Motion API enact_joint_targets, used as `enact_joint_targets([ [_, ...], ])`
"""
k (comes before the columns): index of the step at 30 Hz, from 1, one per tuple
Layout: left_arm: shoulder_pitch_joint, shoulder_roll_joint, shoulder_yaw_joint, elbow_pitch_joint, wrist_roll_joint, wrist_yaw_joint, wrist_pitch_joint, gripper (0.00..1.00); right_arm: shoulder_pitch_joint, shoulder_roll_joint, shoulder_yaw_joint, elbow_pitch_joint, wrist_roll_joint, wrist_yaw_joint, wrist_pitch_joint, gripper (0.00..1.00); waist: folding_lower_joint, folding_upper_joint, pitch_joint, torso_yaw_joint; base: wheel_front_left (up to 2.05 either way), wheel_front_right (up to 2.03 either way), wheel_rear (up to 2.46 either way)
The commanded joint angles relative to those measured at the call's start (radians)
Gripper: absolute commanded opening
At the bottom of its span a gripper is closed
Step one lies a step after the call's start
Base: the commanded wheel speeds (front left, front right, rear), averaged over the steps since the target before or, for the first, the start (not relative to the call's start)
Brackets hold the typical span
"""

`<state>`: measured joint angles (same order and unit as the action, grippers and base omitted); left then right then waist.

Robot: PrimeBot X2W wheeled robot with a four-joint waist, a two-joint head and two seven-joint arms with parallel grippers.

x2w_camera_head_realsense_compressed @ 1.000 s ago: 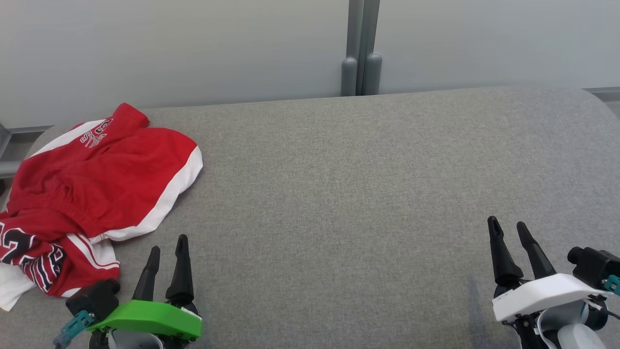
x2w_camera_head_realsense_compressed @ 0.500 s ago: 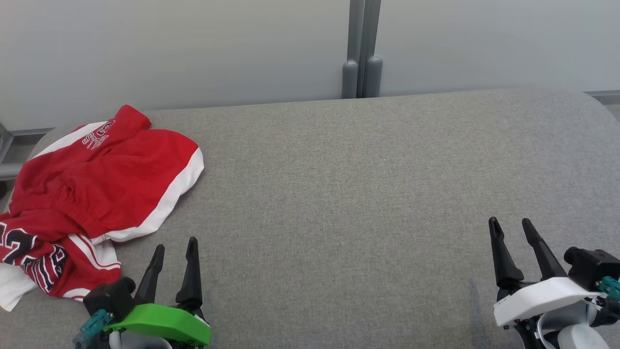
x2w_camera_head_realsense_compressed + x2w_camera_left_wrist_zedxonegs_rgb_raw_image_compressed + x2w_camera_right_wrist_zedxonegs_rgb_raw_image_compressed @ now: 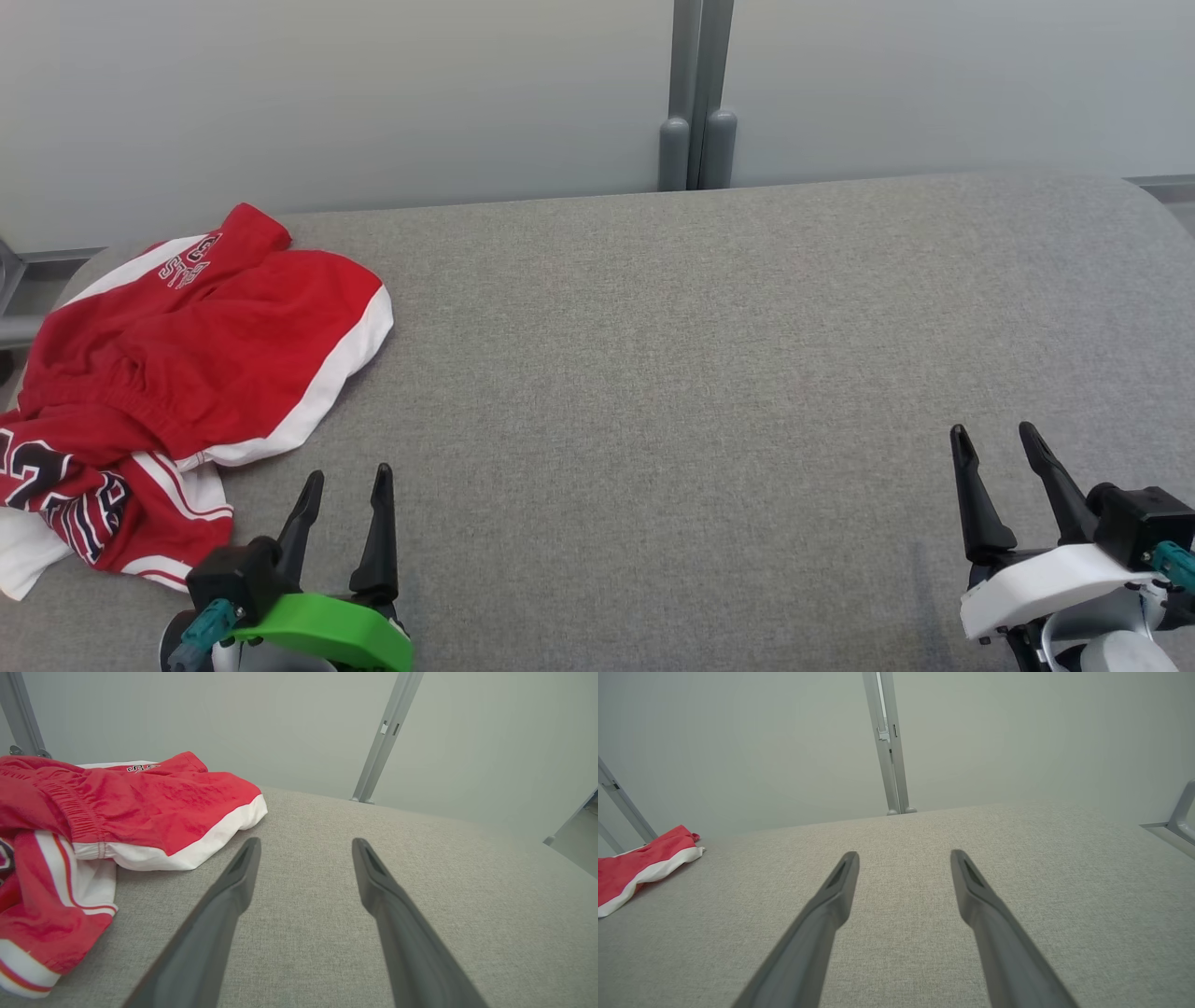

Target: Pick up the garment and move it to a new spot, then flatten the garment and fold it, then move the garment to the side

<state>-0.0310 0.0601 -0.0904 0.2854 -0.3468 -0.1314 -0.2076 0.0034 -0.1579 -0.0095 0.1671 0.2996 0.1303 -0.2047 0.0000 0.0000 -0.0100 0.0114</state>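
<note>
Currently the red-and-white garment (image 3: 196, 364) lies crumpled at the left end of the grey padded surface (image 3: 653, 373), with one white-trimmed leg spread toward the middle and a bunched part with dark numerals at the near left edge. The left gripper (image 3: 347, 476), on its green mount, is just beside the garment's near right edge, jaws spread wide and holding nothing. The right gripper (image 3: 991, 431), on its white mount, is well apart at the near right, likewise wide open and empty. A grey post (image 3: 695, 93) stands behind the surface
</note>
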Motion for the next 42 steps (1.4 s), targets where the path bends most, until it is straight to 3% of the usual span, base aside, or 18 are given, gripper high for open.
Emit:
enact_joint_targets([
  [1,0.008,0.011,0.000,-0.003,0.024,0.001,-0.009,1.00,0.009,-0.007,-0.003,0.000,-0.020,0.001,-0.012,1.00,0.0000,0.0000,0.000,0.000,0.00,0.00,0.00],
  [26,0.024,0.016,-0.014,0.034,0.184,0.001,-0.055,1.00,0.023,-0.016,0.002,0.004,-0.182,0.001,-0.058,1.00,0.0000,0.0000,-0.006,0.003,0.00,0.00,0.00],
  [42,0.008,0.010,0.006,0.100,0.144,0.002,-0.057,1.00,0.027,-0.019,-0.011,0.023,-0.157,0.001,-0.061,1.00,0.0000,0.0000,-0.009,0.003,0.00,0.00,0.00],
])
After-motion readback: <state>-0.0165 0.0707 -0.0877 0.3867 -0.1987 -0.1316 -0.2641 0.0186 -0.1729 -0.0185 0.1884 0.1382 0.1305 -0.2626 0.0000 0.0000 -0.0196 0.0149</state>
